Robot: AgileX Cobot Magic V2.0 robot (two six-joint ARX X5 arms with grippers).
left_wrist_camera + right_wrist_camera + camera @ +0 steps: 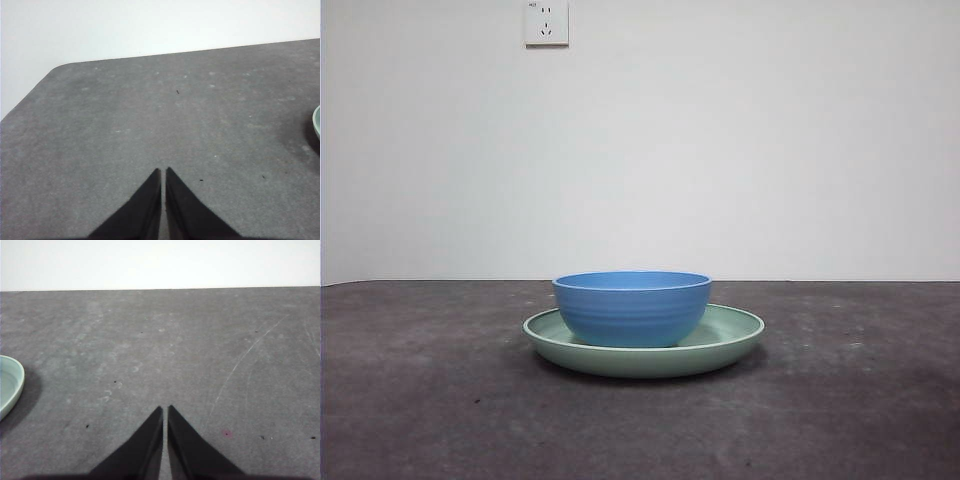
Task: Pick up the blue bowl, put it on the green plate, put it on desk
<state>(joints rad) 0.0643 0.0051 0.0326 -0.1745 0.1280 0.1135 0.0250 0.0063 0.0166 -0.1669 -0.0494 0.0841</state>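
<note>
Ridged glossy blue bowl (632,308) on shallow green plate (730,340) (raised rim), matte mottled desk (420,400), both pincers closed, empty.

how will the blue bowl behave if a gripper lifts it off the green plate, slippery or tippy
The blue bowl looks glossy and rigid, so probably somewhat slippery, though its faint ridges may help. It sits upright in the green plate on a narrower base, so an off-centre rim grip could tilt it.
</note>
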